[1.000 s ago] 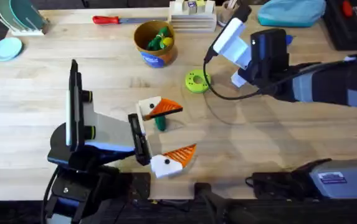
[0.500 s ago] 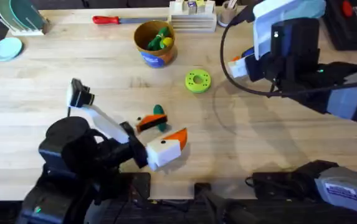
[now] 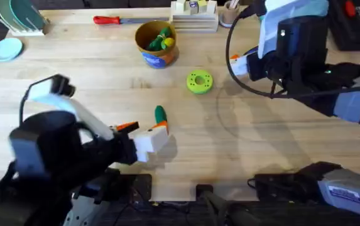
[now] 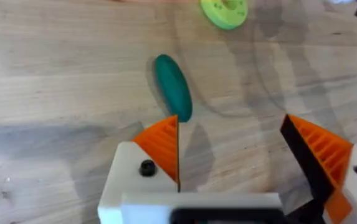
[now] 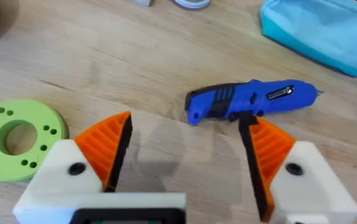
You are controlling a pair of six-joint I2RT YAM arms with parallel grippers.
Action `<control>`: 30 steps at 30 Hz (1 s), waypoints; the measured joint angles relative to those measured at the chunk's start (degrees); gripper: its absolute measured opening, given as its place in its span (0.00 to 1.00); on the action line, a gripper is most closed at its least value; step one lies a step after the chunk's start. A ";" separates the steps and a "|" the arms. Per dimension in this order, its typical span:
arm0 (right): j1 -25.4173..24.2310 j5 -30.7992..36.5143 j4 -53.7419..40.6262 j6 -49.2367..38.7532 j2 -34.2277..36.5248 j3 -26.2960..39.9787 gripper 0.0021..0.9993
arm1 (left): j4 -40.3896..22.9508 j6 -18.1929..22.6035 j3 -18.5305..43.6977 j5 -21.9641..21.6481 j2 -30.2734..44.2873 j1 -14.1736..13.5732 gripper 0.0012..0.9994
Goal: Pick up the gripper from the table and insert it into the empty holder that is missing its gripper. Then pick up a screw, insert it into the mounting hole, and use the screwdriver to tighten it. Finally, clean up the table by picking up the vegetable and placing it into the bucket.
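Left gripper [image 4: 237, 158] spread wide, empty, which I hold just short of the vegetable [image 4: 172, 86] for pickup; right gripper [image 5: 184, 158] likewise open, empty, over the screwdriver [image 5: 247, 99].

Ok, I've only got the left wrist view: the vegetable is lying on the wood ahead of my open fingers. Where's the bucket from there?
Observer: In the overhead view the bucket stands at the far side of the table, beyond the vegetable from the arm bases, and left of the green disc.
Operator: Anything in it?
Observer: Yellow and green toy pieces lie inside.
Operator: And the right arm?
Observer: The right gripper is open, right by the blue screwdriver, which lies on its side.
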 joint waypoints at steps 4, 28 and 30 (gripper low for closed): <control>0.00 -0.06 -0.01 0.42 0.00 0.00 0.99 | 0.26 0.00 0.05 -1.70 10.67 0.00 1.00; 0.00 -0.22 0.00 0.92 0.00 0.00 0.99 | 6.68 -3.19 12.82 -15.33 51.46 -11.54 1.00; 0.00 -0.22 -0.02 1.00 0.00 0.00 0.99 | 8.04 -4.77 12.94 -16.75 52.27 -13.82 1.00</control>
